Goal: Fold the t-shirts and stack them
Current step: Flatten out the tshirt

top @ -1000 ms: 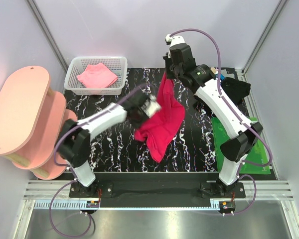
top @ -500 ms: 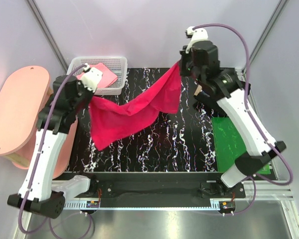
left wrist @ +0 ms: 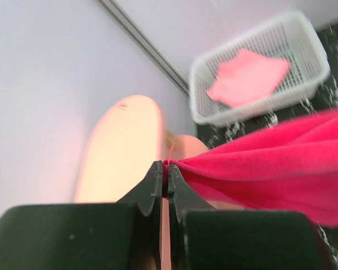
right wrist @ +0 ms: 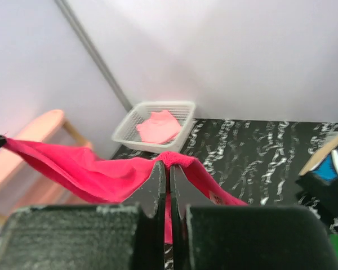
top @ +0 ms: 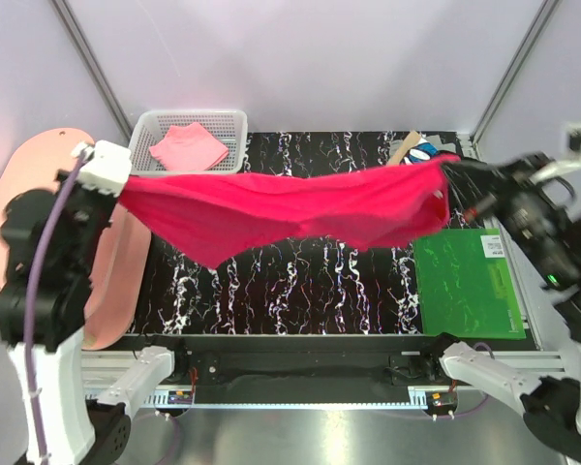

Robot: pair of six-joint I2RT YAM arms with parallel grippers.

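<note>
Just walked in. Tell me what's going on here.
A crimson t-shirt hangs stretched in the air above the table, pinched at each end. The left gripper is shut on one end and the right gripper on the other, and the cloth sags between them. It isn't folded yet. A pink shirt lies folded in the white basket at the far left corner.

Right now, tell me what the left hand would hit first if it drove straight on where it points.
Past the red shirt it pinches, the left hand would probably meet the back wall first; depth is unclear.
</note>
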